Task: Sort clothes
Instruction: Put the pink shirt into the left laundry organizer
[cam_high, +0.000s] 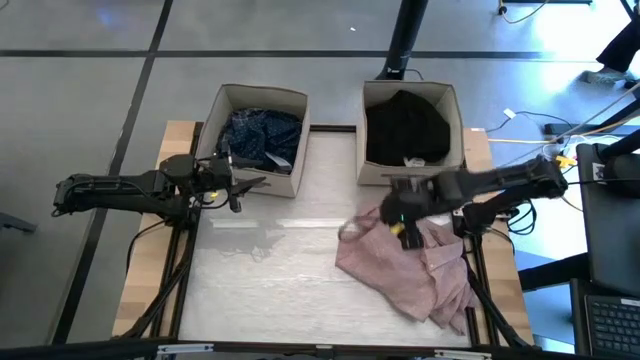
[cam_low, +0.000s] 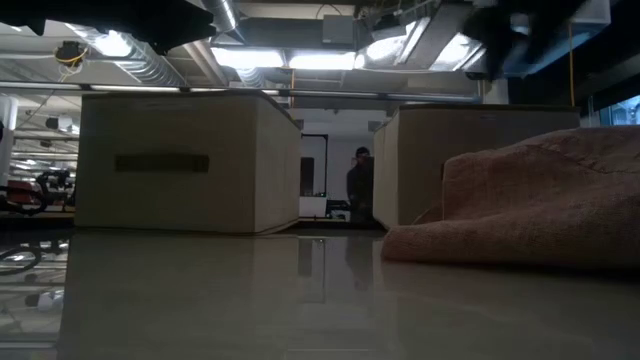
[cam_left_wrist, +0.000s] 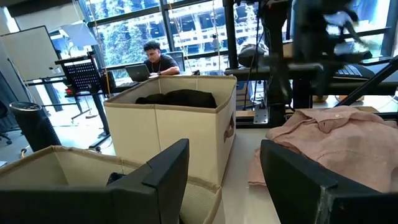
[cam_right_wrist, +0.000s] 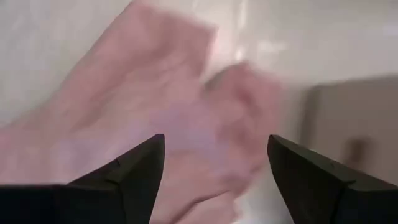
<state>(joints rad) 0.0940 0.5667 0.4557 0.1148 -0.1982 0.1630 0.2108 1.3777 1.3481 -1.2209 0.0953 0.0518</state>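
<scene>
I have the right gripper (cam_high: 396, 222) hanging over the upper left edge of the pale pink shirt (cam_high: 415, 270), its fingers (cam_right_wrist: 130, 177) spread wide with nothing between them; in the right wrist view the pink cloth fills the space below the open jaws. The shirt lies crumpled on the right half of the table (cam_high: 270, 290), just in front of the right beige box (cam_high: 410, 125), and trails down toward the table's near right corner. From table height it shows as a low pink mound (cam_low: 520, 205) beside that box (cam_low: 480, 165).

Inside the right box I see a black garment (cam_high: 403, 125) with a small white piece (cam_high: 412, 160) at its near edge. The left beige box (cam_high: 255, 140) holds a navy dotted garment (cam_high: 262, 135).

My left gripper (cam_high: 245, 187) waits at the table's left side, just by the front of the left box, jaws partly open and empty; its fingers (cam_left_wrist: 161, 174) frame both boxes and the pink shirt (cam_left_wrist: 336, 140). A person (cam_left_wrist: 155, 59) sits at a laptop in the room beyond the table.
</scene>
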